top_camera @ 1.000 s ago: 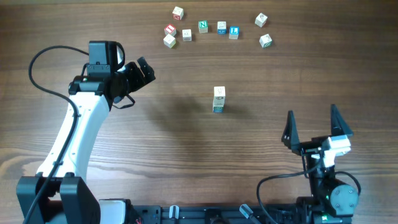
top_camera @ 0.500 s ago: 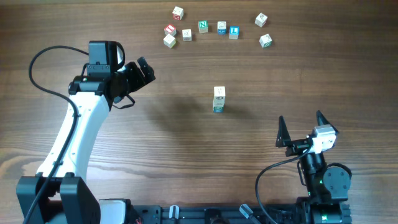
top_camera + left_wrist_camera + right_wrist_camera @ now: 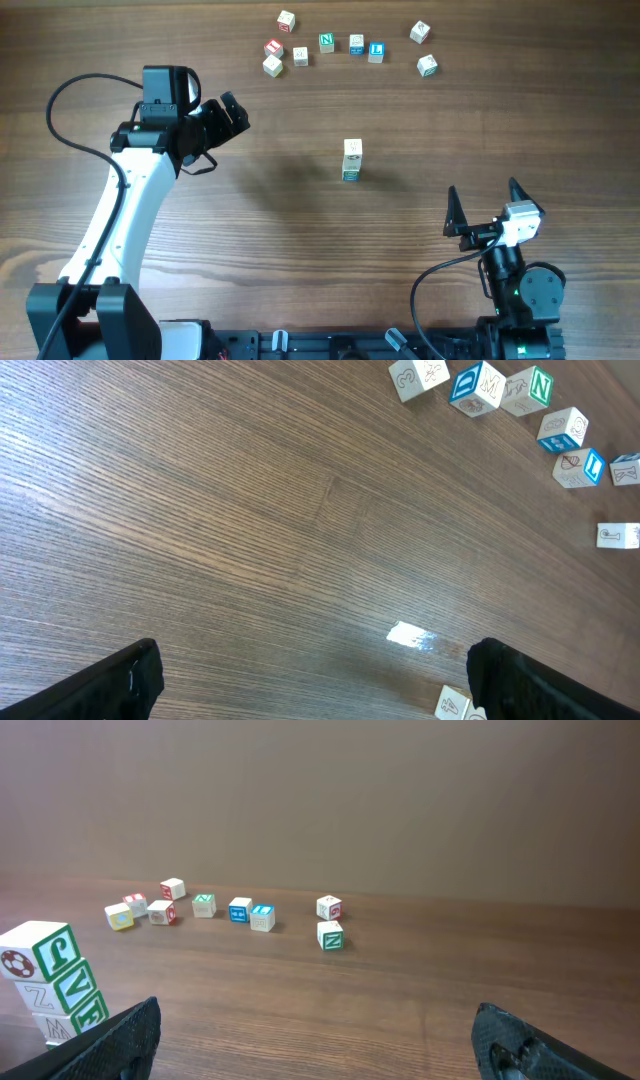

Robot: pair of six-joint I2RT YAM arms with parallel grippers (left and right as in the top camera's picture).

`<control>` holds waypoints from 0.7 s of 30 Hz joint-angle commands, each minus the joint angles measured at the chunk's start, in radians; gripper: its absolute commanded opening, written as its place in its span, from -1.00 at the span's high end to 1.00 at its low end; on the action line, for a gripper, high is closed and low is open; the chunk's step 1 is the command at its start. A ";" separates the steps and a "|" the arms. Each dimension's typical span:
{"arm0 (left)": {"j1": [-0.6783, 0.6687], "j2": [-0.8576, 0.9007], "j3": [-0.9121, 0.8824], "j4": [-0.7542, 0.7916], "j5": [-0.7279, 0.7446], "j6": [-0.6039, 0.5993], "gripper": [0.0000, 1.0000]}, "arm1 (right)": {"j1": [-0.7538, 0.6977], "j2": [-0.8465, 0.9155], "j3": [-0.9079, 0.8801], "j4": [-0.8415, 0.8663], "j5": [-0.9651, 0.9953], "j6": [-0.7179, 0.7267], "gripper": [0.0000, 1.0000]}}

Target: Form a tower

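1. the tower (image 3: pixel 351 160) stands about midway between the far and near edges of the surface (image 3: pixel 250 220), several cubes high and well apart from both arms.
2. loose cubes (image 3: pixel 326 42) lie scattered along the far edge, so more stacking probably remains.
3. the left gripper (image 3: pixel 236 112) and right gripper (image 3: pixel 482 190) both gape wide and hold nothing.
4. since a second ago the right gripper has shifted slightly left and toward the near edge; the tower, loose cubes and left gripper are unchanged.

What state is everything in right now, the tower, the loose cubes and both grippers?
tower: standing upright, nothing touching it
loose cubes: nine, spread out on the far side, none stacked
left gripper: open, empty, away from the cubes
right gripper: open, empty, away from the tower
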 commanded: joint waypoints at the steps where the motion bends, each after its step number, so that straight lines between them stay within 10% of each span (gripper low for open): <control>1: 0.001 -0.002 -0.005 0.003 -0.002 0.002 -1.00 | -0.004 -0.010 -0.001 0.002 0.009 -0.010 -0.99; 21: 0.005 -0.017 -0.005 0.014 -0.085 0.002 -1.00 | -0.004 -0.010 -0.001 0.002 0.009 -0.010 -1.00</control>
